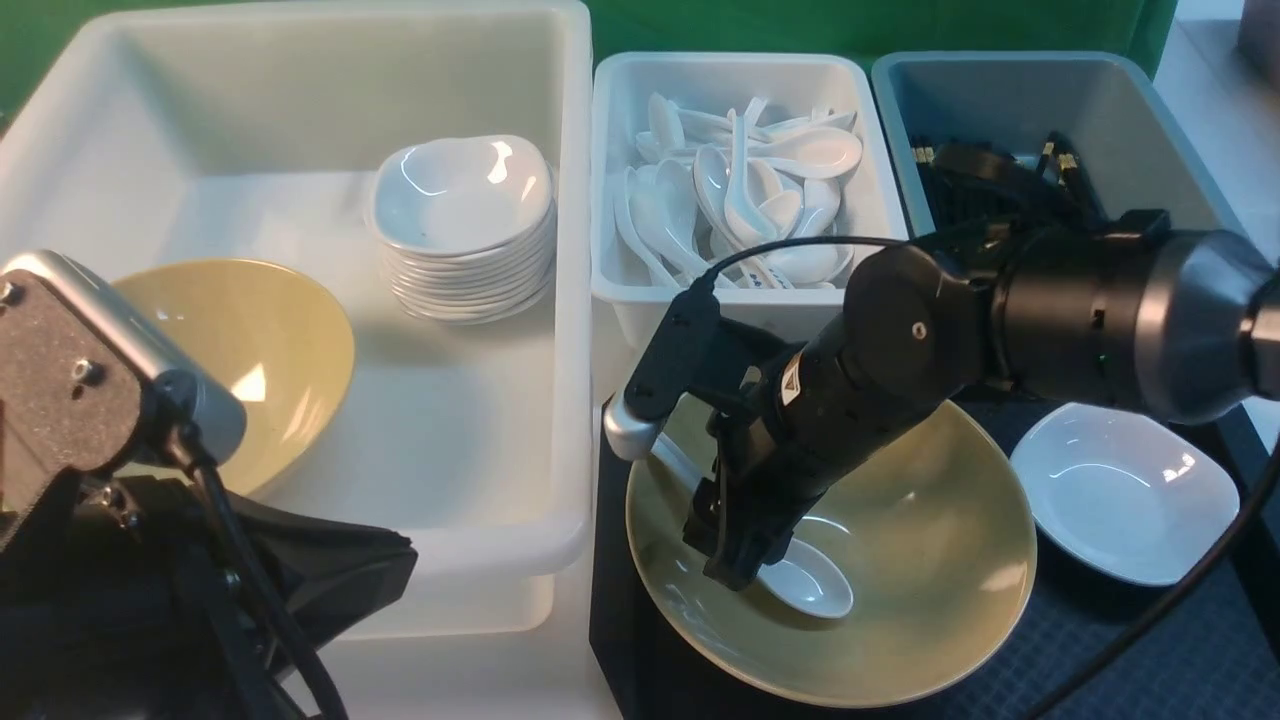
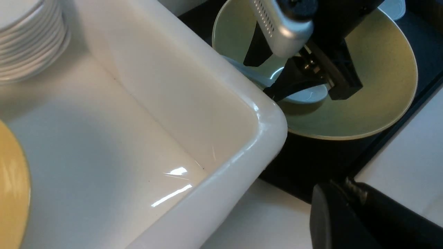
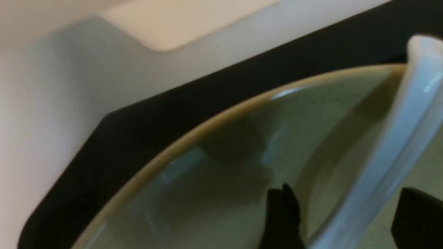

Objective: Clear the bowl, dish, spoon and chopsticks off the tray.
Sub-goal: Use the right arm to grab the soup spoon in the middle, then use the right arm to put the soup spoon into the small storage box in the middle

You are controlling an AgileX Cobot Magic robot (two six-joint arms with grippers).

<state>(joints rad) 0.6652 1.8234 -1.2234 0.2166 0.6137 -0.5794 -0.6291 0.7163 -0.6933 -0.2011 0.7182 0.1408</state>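
1. Behind the tray, three bins stand side by side. The large white plastic bin (image 1: 300,100) on the left holds a stack of small white dishes (image 1: 465,235) and a second mustard-yellow bowl (image 1: 255,360). The smaller white bin (image 1: 735,70) in the middle is heaped with white soup spoons (image 1: 750,185). The grey-blue bin (image 1: 1050,95) on the right holds black chopsticks with gold bands (image 1: 960,185).
2. From the front, the right arm reaches across the middle of the scene and hides part of the grey-blue bin and the bowl's far side. The left arm's wrist blocks the near left corner of the big bin.
3. Everything rests on a white tabletop (image 2: 277,221), with a green backdrop (image 1: 800,25) behind.
4. On the big black diamond-textured plastic tray (image 1: 1150,650) sits the wide, shallow, glossy olive-tan bowl (image 1: 930,560). The small glossy white rounded-square dish (image 1: 1125,490) lies just beside it on the right.
5. The glossy white Chinese soup spoon (image 1: 810,585) lies in the bowl, scoop at the bottom and handle leaning up toward the rim.
6. The right gripper (image 1: 725,555) is down inside the bowl. Its jaws are spread to either side of the spoon's handle and are not clamped on it.
7. The left gripper (image 2: 332,207) hangs near the big bin's front corner with its jaws pressed together.
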